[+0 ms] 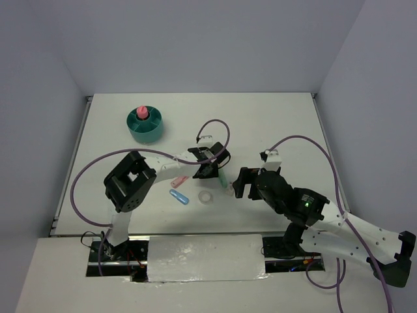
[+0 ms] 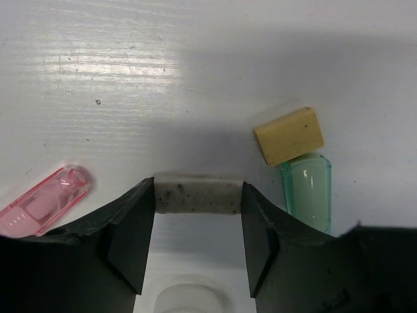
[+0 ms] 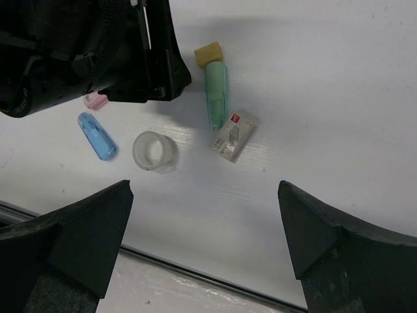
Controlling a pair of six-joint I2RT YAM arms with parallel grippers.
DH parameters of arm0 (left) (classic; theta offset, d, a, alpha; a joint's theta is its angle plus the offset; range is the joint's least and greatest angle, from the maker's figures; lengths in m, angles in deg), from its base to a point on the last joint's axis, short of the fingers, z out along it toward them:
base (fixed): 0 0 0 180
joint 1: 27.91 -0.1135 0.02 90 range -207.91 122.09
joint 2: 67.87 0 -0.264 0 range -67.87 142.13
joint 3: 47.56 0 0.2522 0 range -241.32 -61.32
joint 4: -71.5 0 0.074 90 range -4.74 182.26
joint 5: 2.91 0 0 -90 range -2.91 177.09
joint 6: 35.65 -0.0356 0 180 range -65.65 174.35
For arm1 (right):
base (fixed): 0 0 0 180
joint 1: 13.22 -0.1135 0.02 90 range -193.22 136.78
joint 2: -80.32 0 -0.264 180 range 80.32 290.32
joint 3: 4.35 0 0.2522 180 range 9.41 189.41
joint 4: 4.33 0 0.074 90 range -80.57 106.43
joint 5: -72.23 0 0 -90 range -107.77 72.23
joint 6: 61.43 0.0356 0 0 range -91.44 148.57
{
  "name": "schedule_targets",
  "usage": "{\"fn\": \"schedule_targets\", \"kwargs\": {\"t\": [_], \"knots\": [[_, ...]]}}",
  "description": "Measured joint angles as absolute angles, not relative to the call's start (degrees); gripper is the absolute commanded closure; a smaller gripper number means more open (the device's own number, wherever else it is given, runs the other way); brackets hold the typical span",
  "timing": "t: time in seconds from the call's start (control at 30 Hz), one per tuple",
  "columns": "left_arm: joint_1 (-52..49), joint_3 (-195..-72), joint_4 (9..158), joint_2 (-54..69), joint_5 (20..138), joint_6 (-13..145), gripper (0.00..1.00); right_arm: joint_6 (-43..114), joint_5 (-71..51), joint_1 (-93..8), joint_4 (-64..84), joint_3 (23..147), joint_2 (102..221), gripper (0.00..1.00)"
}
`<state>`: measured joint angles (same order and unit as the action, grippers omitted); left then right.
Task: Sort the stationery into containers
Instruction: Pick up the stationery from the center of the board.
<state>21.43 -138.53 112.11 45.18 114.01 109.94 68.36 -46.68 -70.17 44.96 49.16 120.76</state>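
**Q:** White table (image 1: pixel 280 117), matt and faintly ridged: what is gripped on it?

**A:** A speckled grey-white eraser (image 2: pixel 195 193) is pinched end to end by the left gripper (image 2: pixel 198 210), low on the surface, presumably for lifting. The teal organiser (image 1: pixel 144 125) is set well beyond that gripper, with a pink item (image 1: pixel 142 112) stood in its central well.

**Q:** What is left nearby?

**A:** A pink stick (image 2: pixel 42 202) is seen off its left finger, and a tan eraser (image 2: pixel 288 135) touching a green stick (image 2: pixel 307 192) off its right. A tape ring (image 2: pixel 186 300) lies in front of the grip.

**Q:** And the right gripper (image 3: pixel 204 208)?

**A:** It is held wide apart and empty above the table, probably kept clear.

**Q:** The room?

**A:** The table is enclosed by plain pale walls (image 1: pixel 195 45).
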Motion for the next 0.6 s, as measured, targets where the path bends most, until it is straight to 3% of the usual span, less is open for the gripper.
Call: {"fn": "schedule_targets", "kwargs": {"t": [0.3, 0.6], "knots": [[15.7, -141.9, 110.6, 43.4, 113.0, 96.3, 0.83, 66.3, -46.5, -70.2, 42.7, 49.1, 121.5, 0.0], [-2.2, -168.0, 108.9, 45.1, 114.4, 76.0, 0.78, 62.7, -44.4, -69.9, 37.0, 48.4, 125.5, 0.0]]}}
